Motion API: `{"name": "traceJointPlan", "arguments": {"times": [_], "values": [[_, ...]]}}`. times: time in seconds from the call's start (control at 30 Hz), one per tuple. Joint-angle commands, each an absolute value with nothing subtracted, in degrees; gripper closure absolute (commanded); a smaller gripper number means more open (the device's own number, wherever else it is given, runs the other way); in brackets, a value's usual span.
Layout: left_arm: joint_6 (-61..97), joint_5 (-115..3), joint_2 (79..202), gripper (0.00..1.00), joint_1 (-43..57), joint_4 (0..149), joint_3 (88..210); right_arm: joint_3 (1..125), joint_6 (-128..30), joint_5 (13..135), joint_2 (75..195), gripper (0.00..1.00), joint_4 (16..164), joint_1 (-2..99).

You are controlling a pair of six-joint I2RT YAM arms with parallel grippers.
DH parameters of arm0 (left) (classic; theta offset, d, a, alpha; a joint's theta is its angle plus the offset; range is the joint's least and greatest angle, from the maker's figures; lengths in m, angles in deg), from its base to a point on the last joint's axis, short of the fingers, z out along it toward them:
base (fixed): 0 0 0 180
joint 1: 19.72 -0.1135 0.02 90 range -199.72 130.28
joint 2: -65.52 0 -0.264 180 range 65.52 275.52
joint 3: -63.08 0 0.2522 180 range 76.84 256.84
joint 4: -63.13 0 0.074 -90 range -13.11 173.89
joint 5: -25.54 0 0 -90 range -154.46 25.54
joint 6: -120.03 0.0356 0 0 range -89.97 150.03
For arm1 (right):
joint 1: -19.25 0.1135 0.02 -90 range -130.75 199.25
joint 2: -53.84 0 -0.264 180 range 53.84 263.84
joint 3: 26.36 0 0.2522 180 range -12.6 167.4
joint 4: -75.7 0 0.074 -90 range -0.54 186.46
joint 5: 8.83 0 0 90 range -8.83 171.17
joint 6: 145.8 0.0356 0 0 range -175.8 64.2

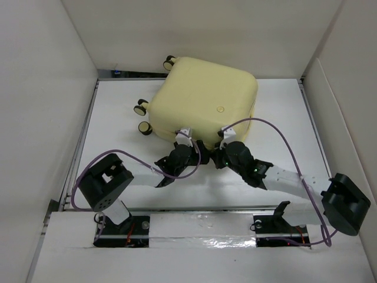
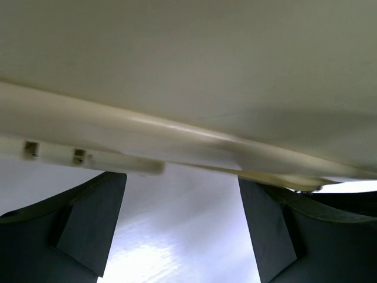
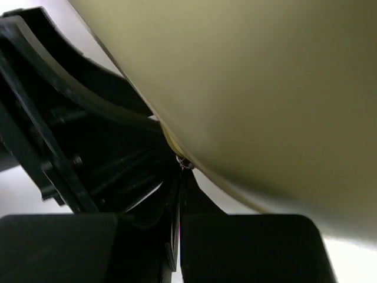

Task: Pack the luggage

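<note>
Pale-yellow luggage (image 1: 203, 97) lies closed on the table's (image 1: 118, 124) far half. Left gripper (image 1: 185, 134) gapes wide at its near seam, likely to brace it. Right gripper (image 1: 225, 134) is pinched tight beside a small metal bit (image 3: 184, 163), perhaps the zip pull.

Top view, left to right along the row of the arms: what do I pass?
The left arm's black housing → left gripper → right gripper → right arm's black housing. The luggage spans both grippers, so it is left out.
</note>
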State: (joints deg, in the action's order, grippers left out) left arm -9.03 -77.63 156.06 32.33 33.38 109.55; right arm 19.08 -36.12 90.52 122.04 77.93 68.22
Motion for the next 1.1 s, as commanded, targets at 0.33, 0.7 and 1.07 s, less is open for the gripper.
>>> {"name": "traceJointPlan", "arguments": {"times": [0.33, 0.7, 1.07], "values": [[-10.2, -71.5, 140.2, 0.17, 22.1, 36.9, 105.0, 22.2, -33.7, 88.1, 123.8, 1.00, 64.2, 72.0], [-19.7, -79.5, 118.0, 0.04, 4.3, 58.7, 108.1, 21.6, -36.0, 82.2, 126.5, 1.00, 61.9, 68.2], [-24.5, -63.8, 135.1, 0.03, -15.8, 53.5, 118.9, 20.2, -37.3, 78.3, 125.1, 1.00, 61.6, 67.7]]}}
